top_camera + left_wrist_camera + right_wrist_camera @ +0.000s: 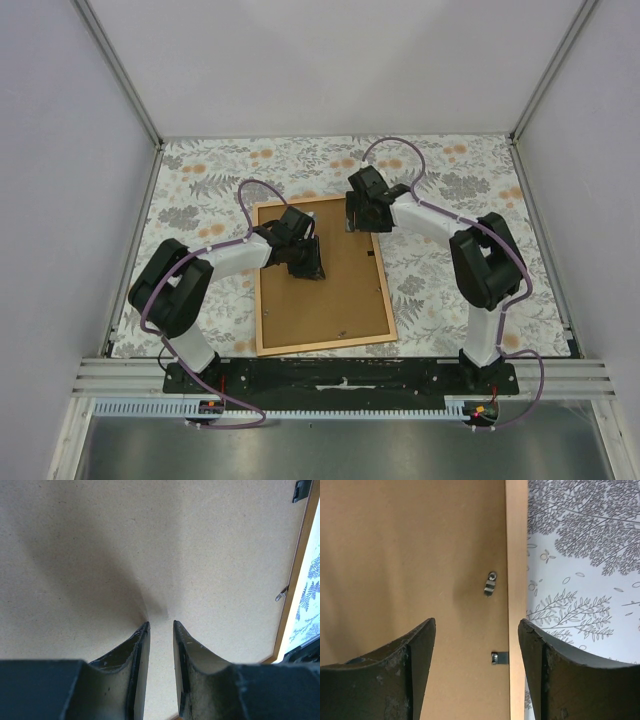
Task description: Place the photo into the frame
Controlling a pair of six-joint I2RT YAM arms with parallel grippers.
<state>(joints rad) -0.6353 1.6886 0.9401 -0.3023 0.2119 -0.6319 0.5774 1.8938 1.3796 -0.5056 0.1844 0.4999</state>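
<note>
One frame (325,345) is lying face down mid-tabletop (450,180), with two tools poised over it.
The frame is thin, pale, smooth wood, a rectangle enclosing one flat, matte brown fibreboard board (325,300), and the tabletop is showing a print of grey leaves and orange flowers. The left tool (310,268) is hanging close over the board's middle, its two dark curved jaws only narrowly parted with nothing between them. The right tool (477,621) is gaping wide, straddling the frame's right side, where two small metal clips (490,584) are sitting.
</note>
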